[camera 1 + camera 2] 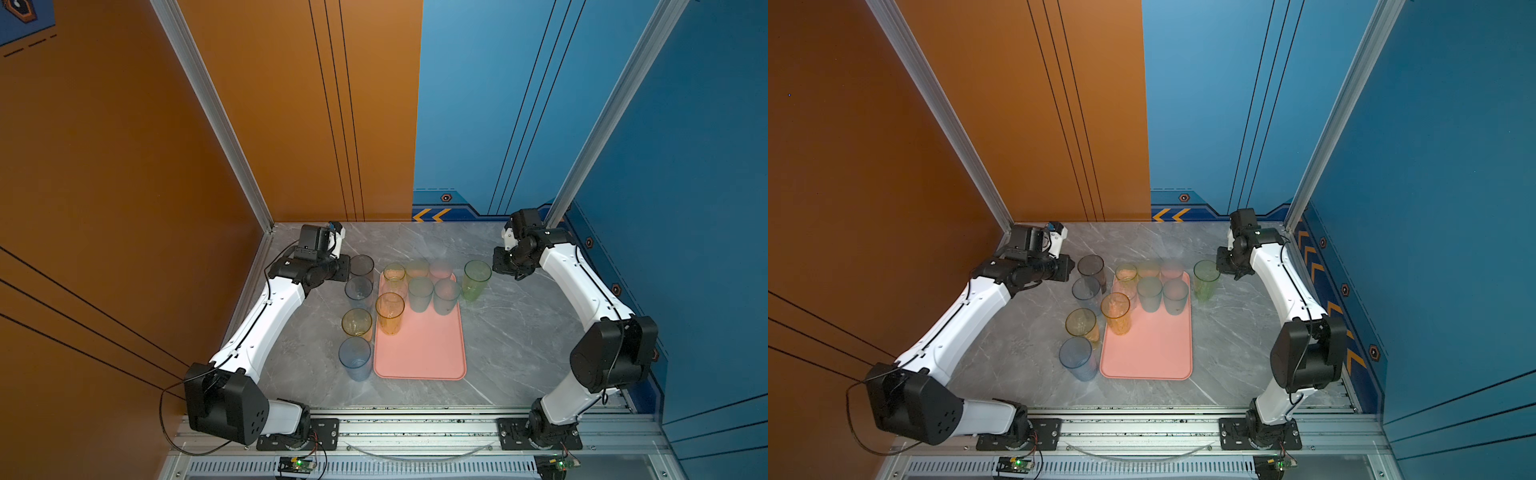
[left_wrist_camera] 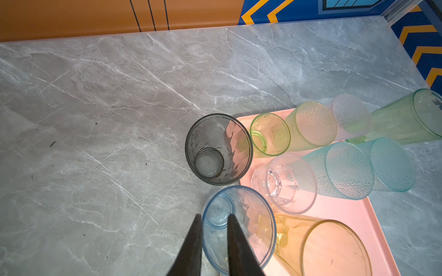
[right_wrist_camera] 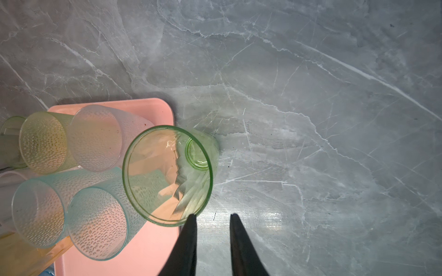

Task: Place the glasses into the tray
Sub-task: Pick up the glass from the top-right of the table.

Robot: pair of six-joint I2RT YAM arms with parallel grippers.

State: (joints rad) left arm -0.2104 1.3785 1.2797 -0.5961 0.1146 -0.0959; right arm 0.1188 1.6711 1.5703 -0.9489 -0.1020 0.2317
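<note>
Right jaws, slightly parted and empty, hover just beside an upright green glass (image 3: 167,174) on the counter (image 3: 311,95), with the tray (image 3: 155,251) just beyond it. Left jaws, slightly parted, hover near a blue glass.

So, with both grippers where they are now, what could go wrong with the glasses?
1. The right gripper hangs open with one fingertip just short of the rim of the tall green glass, which stands on the table beside the tray. A small push might tip it onto the teal glasses.
2. The left gripper hovers clear of the blue glass; the grey glass stands close, so a move down may knock it.
</note>
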